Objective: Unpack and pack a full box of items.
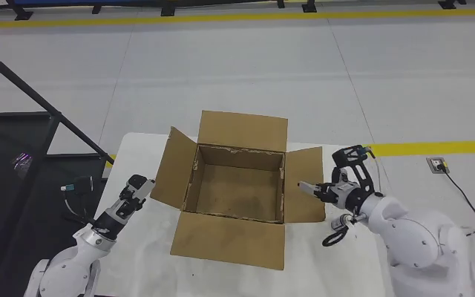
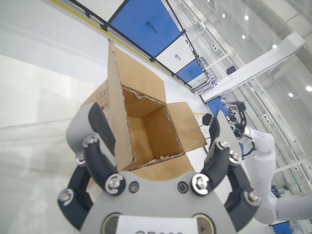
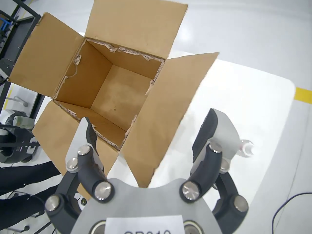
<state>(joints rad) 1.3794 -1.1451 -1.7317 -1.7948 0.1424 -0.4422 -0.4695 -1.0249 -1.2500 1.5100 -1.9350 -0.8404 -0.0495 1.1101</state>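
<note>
Two grippers flank an open cardboard box (image 1: 241, 157) standing upright on a white table (image 1: 141, 160), and we read the scene from the box's left side across to its right. Farthest left of the box, off the table, stands a black rack (image 1: 30, 148) with a slanting bar. Nearer, the left gripper (image 1: 139, 184) hangs just beside the box's left flap, fingers spread wide and holding nothing. From its own wrist camera the flap's edge rises between the two dark pads (image 2: 101, 122), though we cannot tell whether either pad touches the cardboard. The box itself sits in the middle of the table with all four flaps folded outward: the far flap leans away from the robot, the left and right flaps splay to the sides, and the near flap hangs down toward the robot. We see past the torn, ragged rim to the plain brown floor inside. On the box's right side, the right gripper (image 1: 310, 188) is level with the right flap, its tips over that flap's outer edge. Its fingers are also well apart and grip nothing. Its wrist camera shows the flap's near corner between the pads (image 3: 207, 127). Beyond the box's right side, on the grey floor, runs a yellow line (image 1: 415, 147), and just past it lies a floor socket (image 1: 436, 164) with a dark cable (image 1: 460, 194).
</note>
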